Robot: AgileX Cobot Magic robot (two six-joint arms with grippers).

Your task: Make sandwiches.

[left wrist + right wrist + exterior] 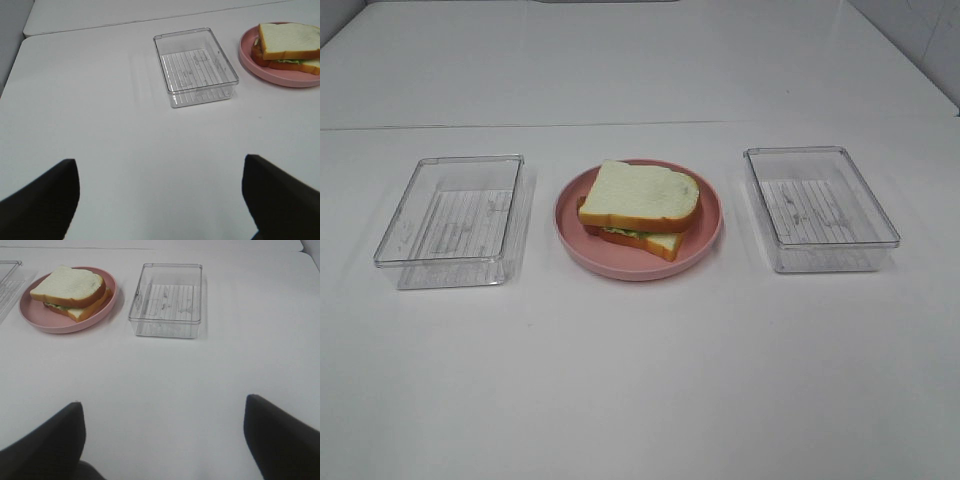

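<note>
A sandwich point(642, 207) of two cream-white bread slices with orange-brown crust lies on a round pink plate point(705, 240) at the table's middle; green lettuce shows between the slices. It also shows in the left wrist view point(289, 46) and the right wrist view point(70, 291). My left gripper point(160, 200) is open, empty, over bare table well short of the left tray. My right gripper point(162, 440) is open and empty, short of the right tray. Neither arm shows in the exterior high view.
A clear plastic tray point(450, 220) stands left of the plate and another clear tray point(820, 208) stands right of it; both hold nothing. They also show in the wrist views, the left tray point(195, 67) and the right tray point(167, 300). The white table point(640, 380) has a seam at the back.
</note>
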